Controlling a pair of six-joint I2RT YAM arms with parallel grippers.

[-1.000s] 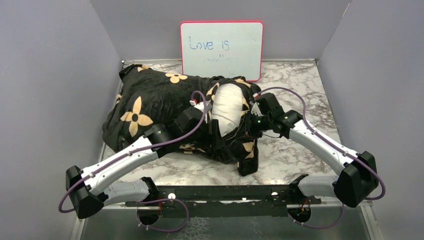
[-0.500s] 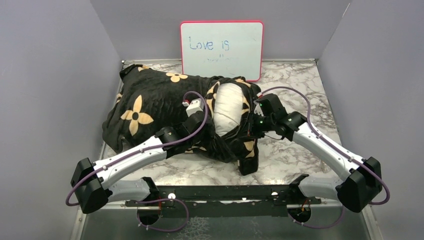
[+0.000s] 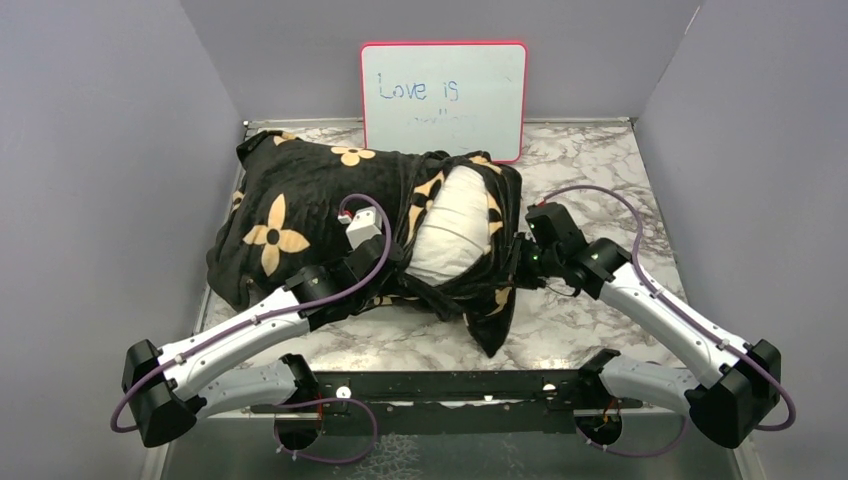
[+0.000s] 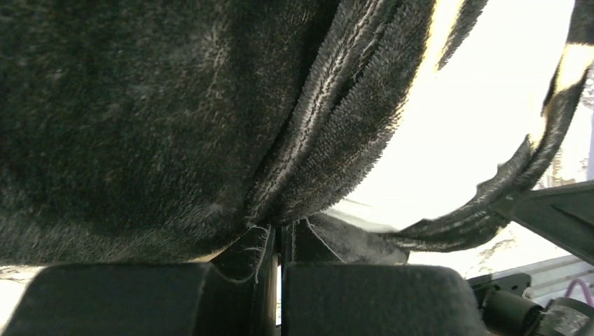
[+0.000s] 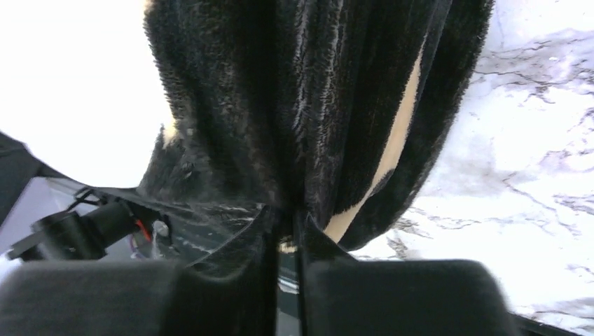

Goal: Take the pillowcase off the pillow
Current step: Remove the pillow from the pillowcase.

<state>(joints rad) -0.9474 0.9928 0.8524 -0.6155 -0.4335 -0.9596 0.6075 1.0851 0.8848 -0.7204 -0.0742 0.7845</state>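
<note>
So, left end effector (image 4: 280, 246): it's pinching shut on a fold of the pillowcase (image 4: 140, 105), with the black pile bunching right between the pads. From above, it's digging in at the near-left side of the case's opening.
Right end effector (image 5: 287, 227): this one's also clamping tight on the pillowcase, and the fabric is hanging in folds out of the closed jaws. It's gripping the hem on the right side of the opening, across from the left one.
Pillowcase (image 3: 290, 200): it's lying over the left and middle of the worktop (image 3: 600, 180), covering most of the pillow. Its open end is facing right and scrunching up around the exposed bit, and one flap is trailing down toward the near edge.
Pillow (image 3: 450, 232): its white end is poking out of the opening, sitting between the two end effectors. The rest is hiding inside the case.
Whiteboard (image 3: 443, 98): pink-framed, it's standing upright against the back wall, just behind the pillowcase, and showing "Love is" in blue.
</note>
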